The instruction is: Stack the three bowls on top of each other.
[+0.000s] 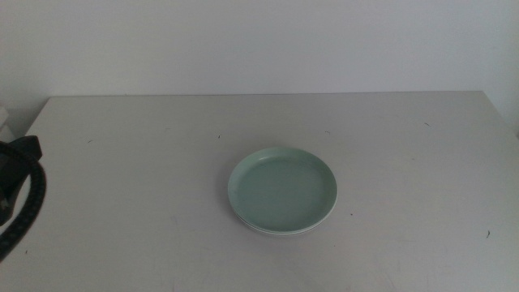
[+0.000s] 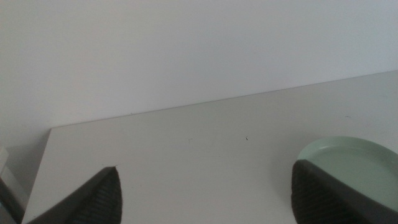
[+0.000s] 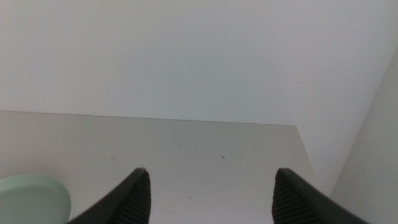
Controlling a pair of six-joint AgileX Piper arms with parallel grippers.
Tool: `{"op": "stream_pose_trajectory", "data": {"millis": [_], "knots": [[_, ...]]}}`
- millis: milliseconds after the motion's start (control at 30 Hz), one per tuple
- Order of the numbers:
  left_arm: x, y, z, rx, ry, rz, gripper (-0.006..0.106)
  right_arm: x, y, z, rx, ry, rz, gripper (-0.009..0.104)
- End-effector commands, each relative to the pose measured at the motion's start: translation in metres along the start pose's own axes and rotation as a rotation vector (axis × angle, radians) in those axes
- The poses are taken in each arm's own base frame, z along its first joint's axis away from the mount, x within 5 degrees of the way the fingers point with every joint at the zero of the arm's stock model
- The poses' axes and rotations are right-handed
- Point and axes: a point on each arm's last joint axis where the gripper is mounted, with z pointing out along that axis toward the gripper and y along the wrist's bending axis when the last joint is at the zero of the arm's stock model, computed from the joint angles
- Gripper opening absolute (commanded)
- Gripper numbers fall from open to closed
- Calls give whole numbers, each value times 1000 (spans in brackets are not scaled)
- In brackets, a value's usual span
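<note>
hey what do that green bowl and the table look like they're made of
The mint green bowl looks like matte plastic: even colour, soft sheen, thin low rim. The table seems a smooth off-white laminate or painted board, flat with small dark specks; the core material can't be told.

No text, label, brand, number or sign can be read anywhere — the mint green bowl (image 1: 282,189) is plain, the table (image 1: 146,154) shows only a few small dark specks, and the wall (image 1: 259,40) behind it is blank — in all three views.
</note>
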Motion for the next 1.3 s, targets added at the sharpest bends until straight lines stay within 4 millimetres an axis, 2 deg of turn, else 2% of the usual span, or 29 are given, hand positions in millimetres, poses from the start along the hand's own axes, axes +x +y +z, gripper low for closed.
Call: {"op": "stream_pose_trajectory", "data": {"millis": [0, 133, 233, 400, 567, 700, 1033, 1133, 1267], "knots": [[-14, 2, -5, -32, -89, -26, 105, -15, -2, -3, 22, -104, -9, 50], [-11, 0, -12, -35, -113, -19, 105, -7, -2, -11, 23, -120, -13, 50], [3, -3, -21, -39, -127, -8, 105, 9, -1, -21, 26, -140, -13, 50], [46, -8, -29, -43, -116, -6, 105, 51, -1, -31, 39, -186, -8, 50], [93, -12, -30, -43, -90, -11, 105, 92, -1, -33, 45, -172, -6, 50], [123, -12, -28, -58, -67, 33, 105, 113, -1, -33, 45, -155, -7, 50], [156, -11, -22, -74, -8, 72, 105, 158, 0, -35, 40, -119, -11, 50], [168, -10, -18, -70, 24, 60, 105, 158, 1, -37, 38, -137, -14, 50], [166, -9, -18, -84, 5, 58, 105, 157, 1, -39, 39, -163, -15, 50]]}}
